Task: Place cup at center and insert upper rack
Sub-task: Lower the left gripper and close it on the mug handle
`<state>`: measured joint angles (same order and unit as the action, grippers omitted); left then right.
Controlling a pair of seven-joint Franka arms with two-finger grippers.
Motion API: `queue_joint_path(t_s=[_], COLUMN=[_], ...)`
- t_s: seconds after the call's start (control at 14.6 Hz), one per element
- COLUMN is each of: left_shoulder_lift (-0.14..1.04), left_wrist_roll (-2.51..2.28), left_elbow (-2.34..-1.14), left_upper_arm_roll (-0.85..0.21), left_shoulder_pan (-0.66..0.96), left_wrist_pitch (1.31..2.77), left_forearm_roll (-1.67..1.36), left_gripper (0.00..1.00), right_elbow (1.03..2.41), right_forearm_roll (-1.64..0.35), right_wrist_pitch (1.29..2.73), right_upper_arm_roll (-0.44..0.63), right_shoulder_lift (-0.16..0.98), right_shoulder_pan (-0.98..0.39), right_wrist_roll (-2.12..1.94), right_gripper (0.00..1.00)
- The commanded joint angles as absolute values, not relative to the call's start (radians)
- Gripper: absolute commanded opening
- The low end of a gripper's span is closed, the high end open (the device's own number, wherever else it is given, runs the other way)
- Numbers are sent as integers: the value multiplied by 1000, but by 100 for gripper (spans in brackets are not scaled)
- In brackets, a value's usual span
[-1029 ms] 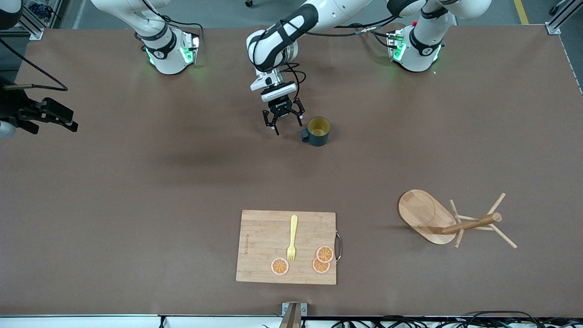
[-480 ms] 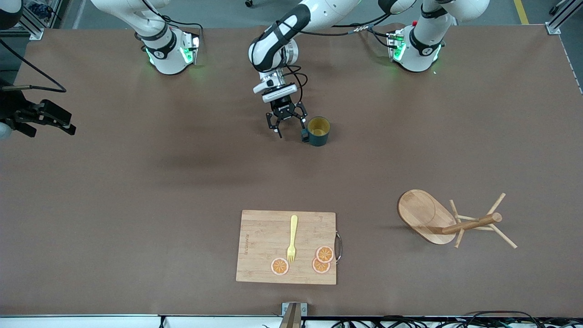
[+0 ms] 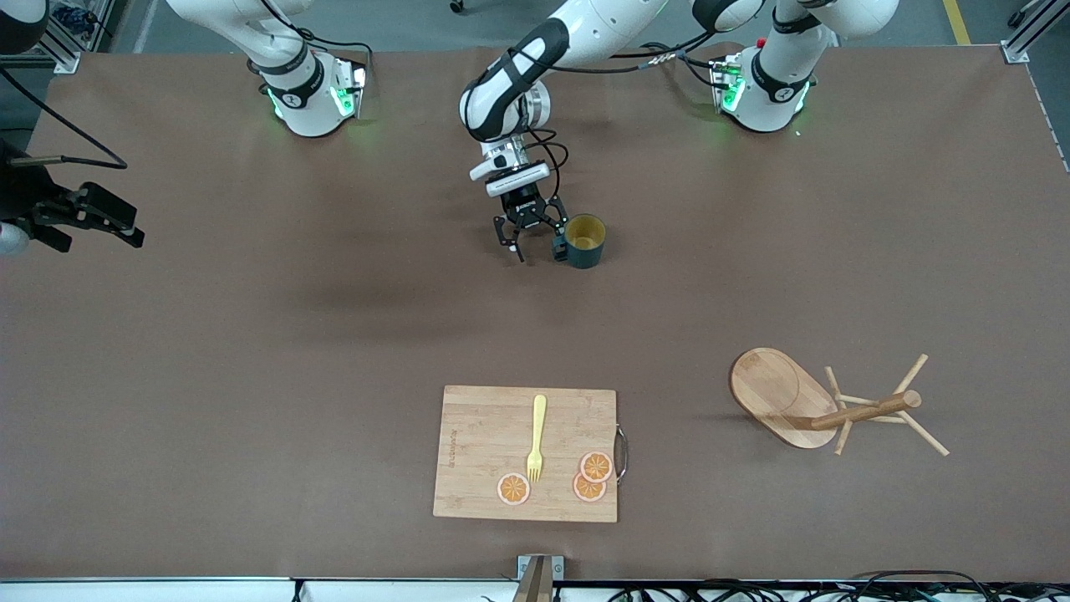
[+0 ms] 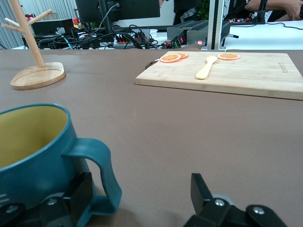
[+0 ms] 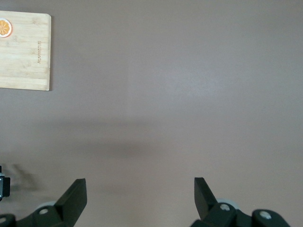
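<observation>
The dark teal cup (image 3: 583, 241) with a yellow inside stands upright on the brown table, its handle toward the right arm's end. My left gripper (image 3: 535, 242) is low at the handle, open. In the left wrist view the cup (image 4: 33, 151) is close, and its handle lies between my left gripper's (image 4: 139, 198) fingers, next to one finger (image 4: 80, 198). The wooden upper rack (image 3: 777, 397) stands on its oval base toward the left arm's end, nearer the front camera; it also shows in the left wrist view (image 4: 37, 71). My right gripper (image 3: 125, 226) waits open and empty over the right arm's end (image 5: 139, 196).
A bamboo cutting board (image 3: 468, 451) lies near the front edge with a yellow fork (image 3: 536, 439) and three orange slices (image 3: 596, 466) on it. The board also shows in the left wrist view (image 4: 255, 75) and the right wrist view (image 5: 23, 61).
My left gripper has come down and moved toward the cup, so the handle now sits between its open fingers. The cup, the rack and the right arm have stayed put.
</observation>
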<state>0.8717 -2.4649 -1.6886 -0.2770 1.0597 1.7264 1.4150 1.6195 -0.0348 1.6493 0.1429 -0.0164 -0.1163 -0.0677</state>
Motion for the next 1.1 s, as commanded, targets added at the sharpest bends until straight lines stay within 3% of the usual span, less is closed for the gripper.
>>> queue_joint_path(t_s=[0.0, 0.55, 0.82, 1.03], left_shoulder_lift=[885, 905, 902, 897], left_wrist_roll=[-2471, -2470, -2476, -2476], left_elbow=[-1671, -1671, -1669, -1669], left_upper_arm_roll=[-267, -258, -253, -253], left_shoulder_pan=[1066, 1054, 1052, 1046], left_wrist_pitch=[1713, 1736, 1743, 1755], left_forearm_roll=[1437, 1440, 1437, 1430], left_gripper=[88, 73, 58, 39], right_elbow=[1641, 1640, 1641, 1641], right_forearm_roll=[-15, -15, -15, -15], right_wrist_pitch=[1661, 1658, 1658, 1660], right_upper_arm_roll=[143, 143, 143, 143], right_shoulder_lift=[-28, -28, -17, -17], right_shoulder_pan=[-123, -120, -121, -121], right_wrist_roll=[-63, -63, -63, -63], right_gripper=[100, 100, 100, 100])
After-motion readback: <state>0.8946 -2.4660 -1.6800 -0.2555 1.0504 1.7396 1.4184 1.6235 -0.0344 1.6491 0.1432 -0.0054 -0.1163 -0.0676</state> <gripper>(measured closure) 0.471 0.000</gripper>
